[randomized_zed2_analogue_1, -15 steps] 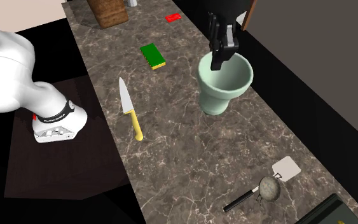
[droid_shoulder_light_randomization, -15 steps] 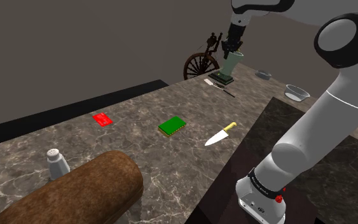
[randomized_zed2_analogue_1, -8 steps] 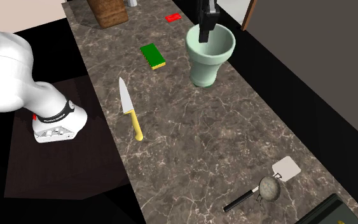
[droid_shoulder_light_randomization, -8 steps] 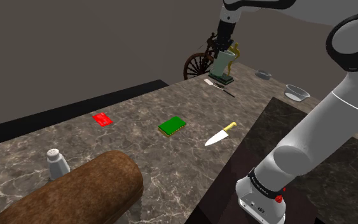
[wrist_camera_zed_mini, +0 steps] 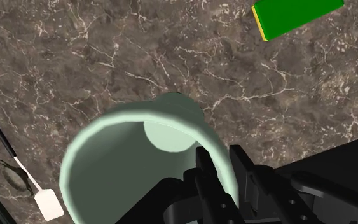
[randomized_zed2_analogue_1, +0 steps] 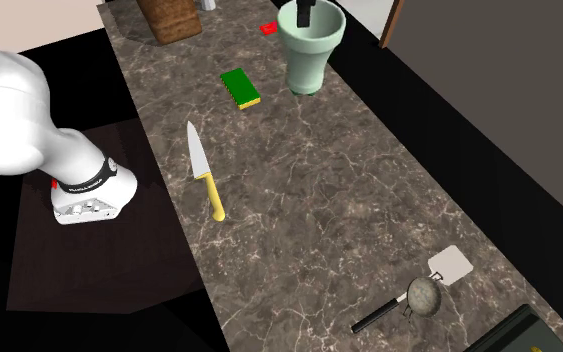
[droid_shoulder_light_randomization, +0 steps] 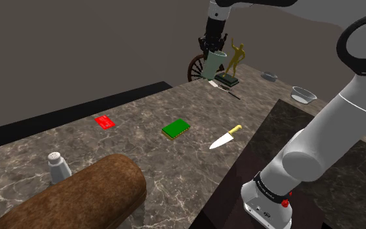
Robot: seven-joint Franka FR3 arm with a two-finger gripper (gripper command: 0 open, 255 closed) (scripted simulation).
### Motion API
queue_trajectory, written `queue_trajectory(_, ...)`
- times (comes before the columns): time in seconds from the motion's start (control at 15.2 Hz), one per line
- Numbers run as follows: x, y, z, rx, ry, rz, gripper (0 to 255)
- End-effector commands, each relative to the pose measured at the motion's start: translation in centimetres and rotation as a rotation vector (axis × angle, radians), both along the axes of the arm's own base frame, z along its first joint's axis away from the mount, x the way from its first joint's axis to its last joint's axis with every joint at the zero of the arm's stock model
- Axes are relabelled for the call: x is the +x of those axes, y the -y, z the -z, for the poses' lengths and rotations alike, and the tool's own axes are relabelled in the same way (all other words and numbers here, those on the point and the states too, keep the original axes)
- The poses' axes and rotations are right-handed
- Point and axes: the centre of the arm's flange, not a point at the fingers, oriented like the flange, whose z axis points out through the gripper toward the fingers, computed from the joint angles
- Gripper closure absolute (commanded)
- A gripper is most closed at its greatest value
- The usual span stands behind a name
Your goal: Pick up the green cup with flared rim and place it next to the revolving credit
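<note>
The gripper (wrist_camera_zed_mini: 220, 162) is clamped on the pale green cup (wrist_camera_zed_mini: 107, 165) by its wall, one finger inside the rim, one outside, so the pick-up looks done. The cup hangs above the veined counter (randomized_zed2_analogue_1: 349, 190); carrying it to the red card (droid_shoulder_light_randomization: 104, 121) and setting it down remain

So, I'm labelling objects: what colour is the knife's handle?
The knife handle is yellow, clearest in the second exterior view.
</note>
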Motion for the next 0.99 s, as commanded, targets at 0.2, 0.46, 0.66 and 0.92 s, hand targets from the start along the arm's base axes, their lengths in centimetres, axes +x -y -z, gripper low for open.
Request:
queue_trajectory(0.2, 0.6, -6.5, -0.2, 0.000, 0.001, 0.001, 255)
queue_trajectory(0.46, 1.1, -11.8, -0.2, 0.000, 0.001, 0.001, 255)
queue_trajectory(0.66, 1.5, -15.7, -0.2, 0.000, 0.001, 0.001, 255)
queue_trajectory(0.92, 2.0, -21.0, -0.2, 0.000, 0.001, 0.001, 255)
